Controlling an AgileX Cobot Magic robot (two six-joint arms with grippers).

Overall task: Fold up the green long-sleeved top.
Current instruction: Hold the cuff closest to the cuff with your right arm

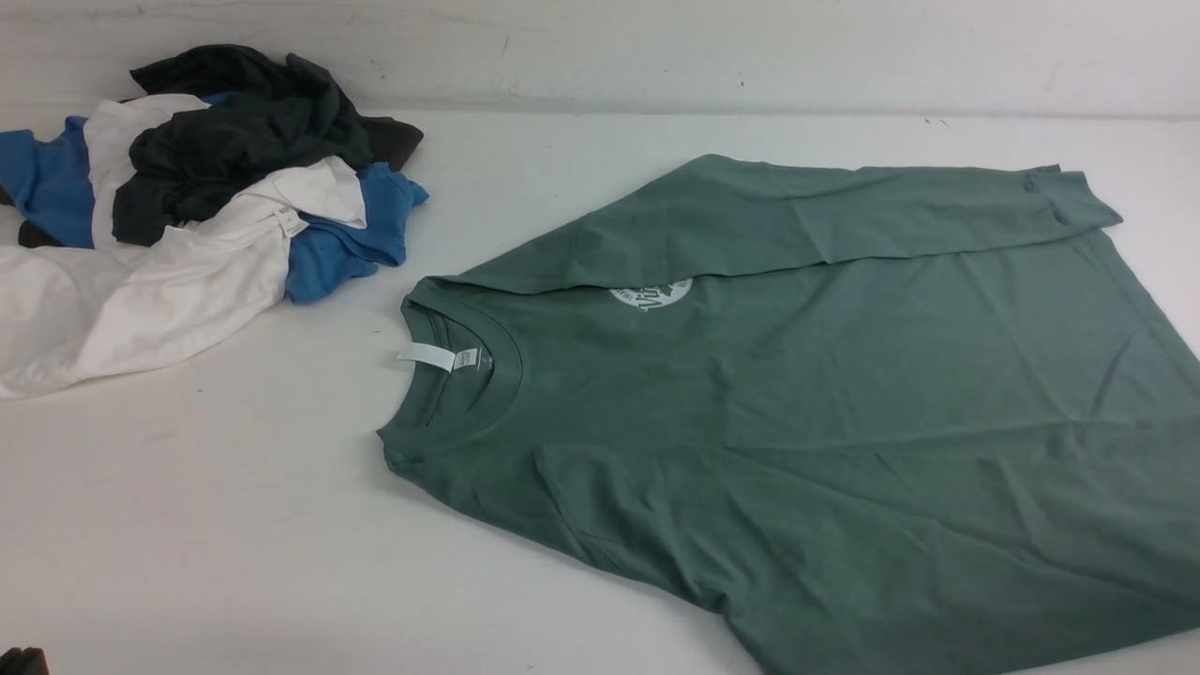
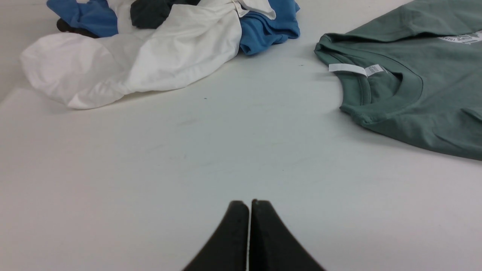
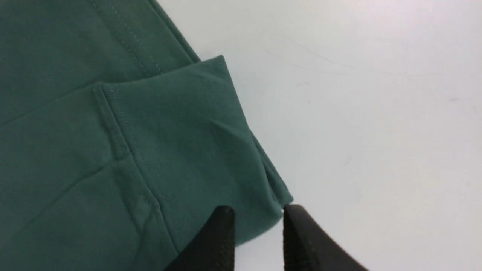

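With the right claw (image 3: 258, 209) spread above the cuff (image 3: 180, 131) of the green long-sleeved top (image 1: 844, 394), and the left claw (image 2: 249, 203) pressed together over the counter (image 2: 169, 162) near its collar, move the right one only vertically, lest the cuff drag.

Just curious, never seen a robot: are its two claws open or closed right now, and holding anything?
Left gripper: closed, holding nothing.
Right gripper: open, jaws apart above the cuff of the sage-green cotton long-sleeved top.

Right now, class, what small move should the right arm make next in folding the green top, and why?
Probably lower the right fingers to the cuff and close them on it: they stand apart above its corner, and it lies on the green top, seemingly free.
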